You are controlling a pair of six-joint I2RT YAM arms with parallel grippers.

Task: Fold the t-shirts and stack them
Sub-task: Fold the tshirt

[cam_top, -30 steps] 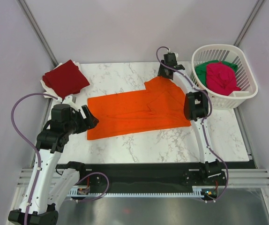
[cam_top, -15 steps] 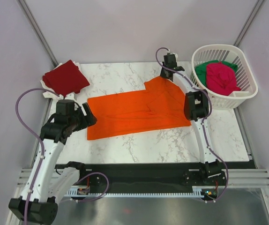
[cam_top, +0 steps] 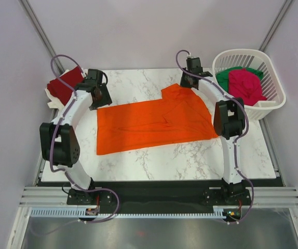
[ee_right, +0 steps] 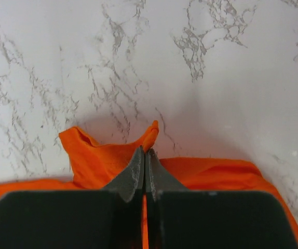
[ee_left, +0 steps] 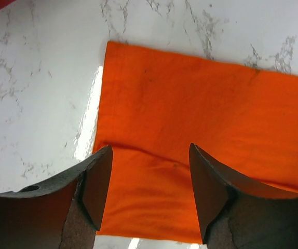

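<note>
Left gripper open, right gripper clamped on the orange t-shirt.
We see the left gripper's jaws spread wide over the shirt's left edge, holding nothing. The shirt lies flat mid-frame, its long axis running left to right and rising slightly rightward. There the closed right gripper pinches its upper edge into a small peak.

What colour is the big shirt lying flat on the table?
The shirt is bright orange, plain all over. The top view shows it best.
</note>
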